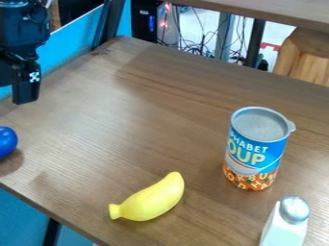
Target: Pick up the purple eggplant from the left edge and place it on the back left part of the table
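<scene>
Shaker (286, 229) by can (254, 156). Blue ball (6, 142) nearest gripper (22, 93): probably light, slick; I'd take mid-height. Can't tell gripper apart/together.

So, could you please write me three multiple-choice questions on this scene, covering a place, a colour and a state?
1. In the camera view, where is the banana?
A) To the right of the soup can
B) On top of the soup can
C) To the left of the soup can

2. What colour is the round object at the left edge?
A) Blue
B) Red
C) Green

3. How is the soup can placed?
A) On its side
B) Upright
C) Upside down

1: C, the banana lies on the wood, left of the can.
2: A, its visible surface is blue.
3: B, the can stands on its base with its label lettering right way up.
</scene>
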You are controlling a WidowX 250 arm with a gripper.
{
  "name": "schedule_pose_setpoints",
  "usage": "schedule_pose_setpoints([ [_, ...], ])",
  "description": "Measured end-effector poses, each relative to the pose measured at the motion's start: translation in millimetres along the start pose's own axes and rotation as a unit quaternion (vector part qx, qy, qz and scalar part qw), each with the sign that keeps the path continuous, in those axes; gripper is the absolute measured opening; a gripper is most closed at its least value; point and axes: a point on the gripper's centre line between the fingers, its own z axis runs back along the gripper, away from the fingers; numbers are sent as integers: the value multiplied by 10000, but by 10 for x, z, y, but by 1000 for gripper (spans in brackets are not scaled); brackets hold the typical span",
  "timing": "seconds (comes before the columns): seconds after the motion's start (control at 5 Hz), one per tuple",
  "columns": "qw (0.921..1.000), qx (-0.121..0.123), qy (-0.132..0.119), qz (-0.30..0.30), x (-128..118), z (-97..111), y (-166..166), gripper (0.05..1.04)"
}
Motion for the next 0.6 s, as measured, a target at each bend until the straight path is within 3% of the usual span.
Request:
schedule_pose_setpoints([
  [0.2,9999,-88,96,-15,-6,-67,-19,1001],
  [0.6,9994,-86,130,-294,-368,-47,-18,1001],
])
